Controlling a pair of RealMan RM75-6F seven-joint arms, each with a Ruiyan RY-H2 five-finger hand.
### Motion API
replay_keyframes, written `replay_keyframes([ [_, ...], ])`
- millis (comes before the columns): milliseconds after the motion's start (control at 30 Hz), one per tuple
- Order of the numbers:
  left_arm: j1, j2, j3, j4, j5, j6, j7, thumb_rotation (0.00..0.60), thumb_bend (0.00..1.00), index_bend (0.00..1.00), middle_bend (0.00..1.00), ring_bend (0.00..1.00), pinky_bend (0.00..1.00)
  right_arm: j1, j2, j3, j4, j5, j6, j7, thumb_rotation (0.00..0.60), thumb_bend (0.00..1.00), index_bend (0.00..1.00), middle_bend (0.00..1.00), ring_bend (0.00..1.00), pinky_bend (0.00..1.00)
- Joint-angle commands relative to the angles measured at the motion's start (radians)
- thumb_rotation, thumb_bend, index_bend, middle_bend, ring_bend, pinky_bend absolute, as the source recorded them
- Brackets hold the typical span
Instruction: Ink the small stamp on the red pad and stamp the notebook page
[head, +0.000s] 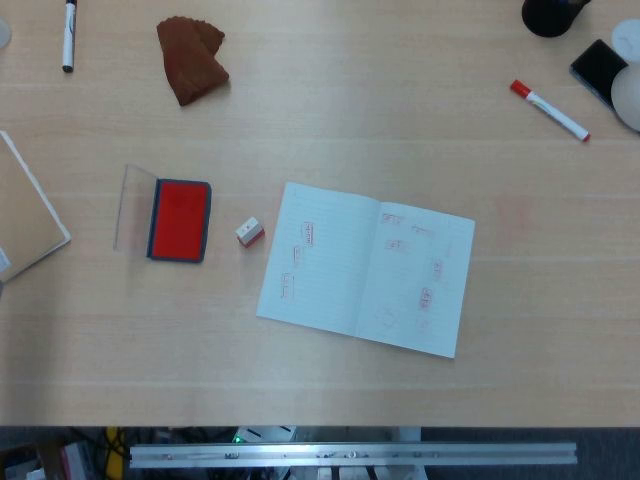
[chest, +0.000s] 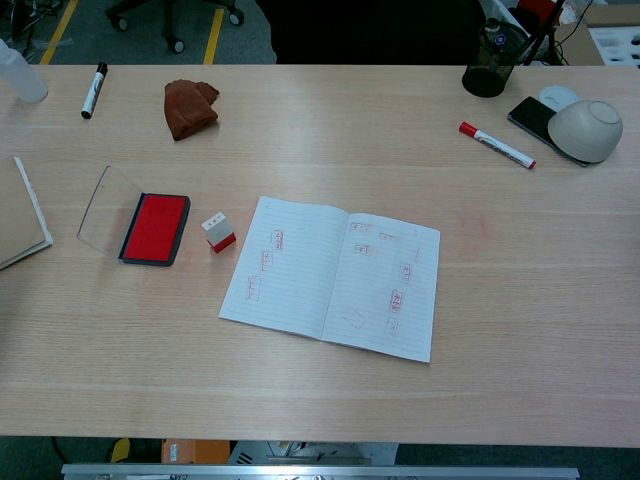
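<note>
Small stamp (head: 250, 233): white block with a red base, standing on the table (head: 330, 390) between the ink pad and the notebook, touching neither; nothing holds it.
Red ink pad (head: 181, 220): lies just left of the stamp, dark blue case open, red felt facing up.
Pad lid (head: 135, 207): clear, swung out to the left side of the case and tilted up off the table.
Notebook (head: 368, 268): open flat just right of the stamp, lined pages up, turned a little clockwise against the table edge.
Notebook marks: several small red rectangular stamp prints on both pages, more on the right page than the left.
Left hand: neither camera shows it, so whether its fingers are apart or together cannot be told.
Right hand: likewise outside both views; its state cannot be told.
Brown cloth (head: 191, 58): crumpled, at the far side of the table, well beyond the ink pad.
Black marker (head: 69, 35): capped, lying at the far left, left of the cloth.
Red-capped marker (head: 549, 110): white barrel, lying slantwise at the far right, well apart from the notebook.
Phone (chest: 533, 117): dark, flat on the table just beyond the red-capped marker.
Bowl (chest: 585, 131): pale, upside down, overlapping the phone's right end.
Dark cup (chest: 489, 70): at the far right edge, behind the marker.
Tan book (head: 25, 215): closed, at the left edge of the table, partly cut off by the frame.
</note>
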Motion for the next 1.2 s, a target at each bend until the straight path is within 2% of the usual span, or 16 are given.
replay_keyframes([
  [33,0.0,0.0,0.001,-0.002,0.001,0.0,0.002,0.6,0.22,0.24,0.26,0.26,0.38,0.0,0.0,0.0,0.002,0.0,-0.001,0.002,0.6,0.3,0.11,0.18,0.09,0.15],
  [633,-0.009,0.009,-0.005,-0.019,0.006,-0.005,0.001,0.6,0.22,0.24,0.26,0.26,0.38,0.0,-0.002,0.002,0.013,0.001,0.001,0.013,0.6,0.3,0.11,0.18,0.09,0.15],
  [867,-0.042,0.021,-0.013,-0.019,0.029,-0.039,-0.079,0.6,0.22,0.24,0.28,0.28,0.39,0.003,-0.002,0.003,0.01,0.004,-0.003,0.008,0.6,0.3,0.11,0.18,0.09,0.15],
  [1000,-0.06,0.036,-0.013,-0.027,0.038,-0.064,-0.098,0.6,0.22,0.25,0.33,0.34,0.49,0.003,-0.003,0.003,0.01,0.005,-0.005,0.007,0.6,0.3,0.11,0.18,0.09,0.15],
  [1100,-0.098,0.037,-0.017,-0.032,0.068,-0.101,-0.113,0.6,0.22,0.26,0.45,0.49,0.68,0.002,-0.002,0.004,0.01,0.008,-0.005,0.007,0.6,0.3,0.11,0.18,0.09,0.15],
  [1200,-0.129,0.043,-0.015,-0.043,0.079,-0.146,-0.117,0.6,0.22,0.26,0.54,0.58,0.83,0.001,0.0,0.004,0.011,0.011,-0.007,0.007,0.6,0.3,0.11,0.18,0.09,0.15],
])
